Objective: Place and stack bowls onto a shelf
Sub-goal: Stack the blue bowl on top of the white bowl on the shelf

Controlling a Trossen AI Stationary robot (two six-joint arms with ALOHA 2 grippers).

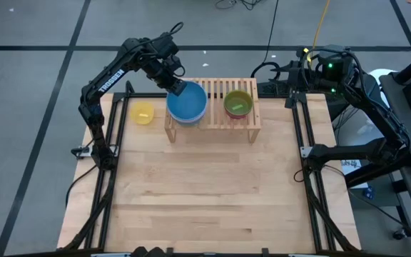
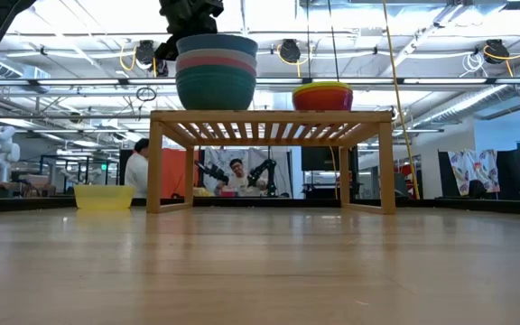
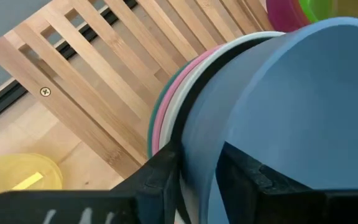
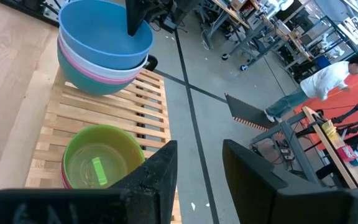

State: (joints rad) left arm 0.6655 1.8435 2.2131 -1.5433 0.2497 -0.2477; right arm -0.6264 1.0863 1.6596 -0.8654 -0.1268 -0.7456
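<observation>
High view: the blue bowl (image 1: 187, 102) is seen nested atop the stack on the shelf (image 1: 212, 120), upper centre; the yellow bowl (image 1: 143, 113) is left on the tabletop (image 1: 205, 193).

Left wrist view: the left end effector (image 3: 197, 174) is spread astride the blue rim, not pinching.

Right wrist view: the right end effector (image 4: 199, 165) is spread, empty.

The bowls are judged light, stiff and slippery; the rim is best pinched.

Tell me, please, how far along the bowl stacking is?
Done: four large plastic bowls, blue topmost, stacked on the slatted wooden shelf; the lime green bowl tops a second stack. In hand: left tool straddles the blue bowl's rim, fingers open. Left: yellow bowl on the table.
</observation>
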